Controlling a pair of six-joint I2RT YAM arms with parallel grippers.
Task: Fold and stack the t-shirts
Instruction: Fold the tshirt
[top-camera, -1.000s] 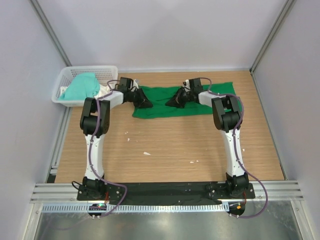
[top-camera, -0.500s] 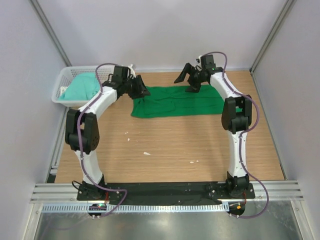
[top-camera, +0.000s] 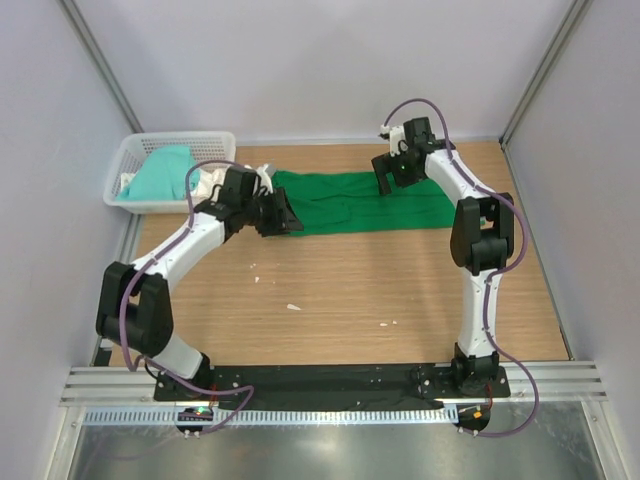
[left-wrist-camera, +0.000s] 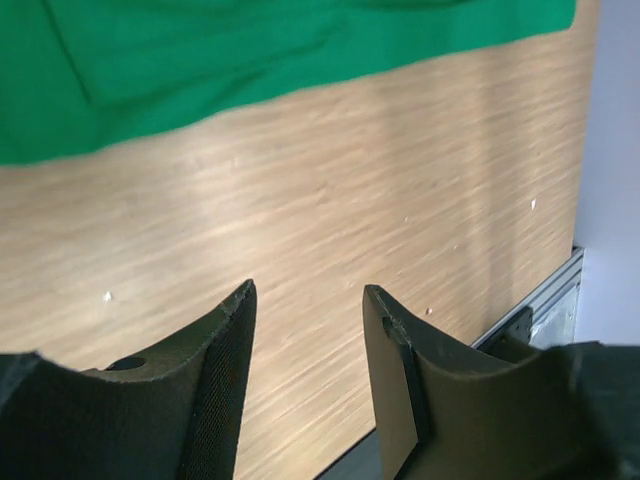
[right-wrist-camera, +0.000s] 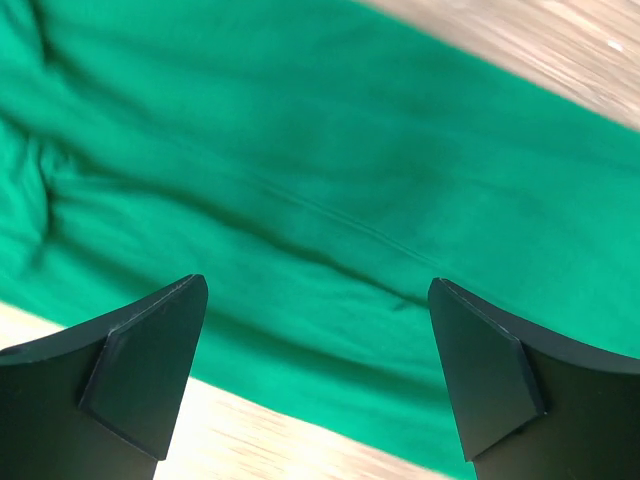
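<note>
Green cloth fills the view between the jaws of the right arm (top-camera: 455, 185), which stand wide apart and empty. The jaws of the left arm (top-camera: 200, 235) are also apart, holding nothing, over bare bench (top-camera: 350, 300) at the shirt's 9 o'clock end. The emerald t-shirt (top-camera: 360, 205) lies as a long band at the bench's 12 o'clock, seemingly part-folded. The mint t-shirt (top-camera: 165, 170) sits heaped in the white basket (top-camera: 175, 137) at 10 o'clock, unfolded. Stacking is not begun. Nothing seems to block either shirt.

Two white arms (top-camera: 190, 243), black joints, purple cables (top-camera: 415, 101)
</note>
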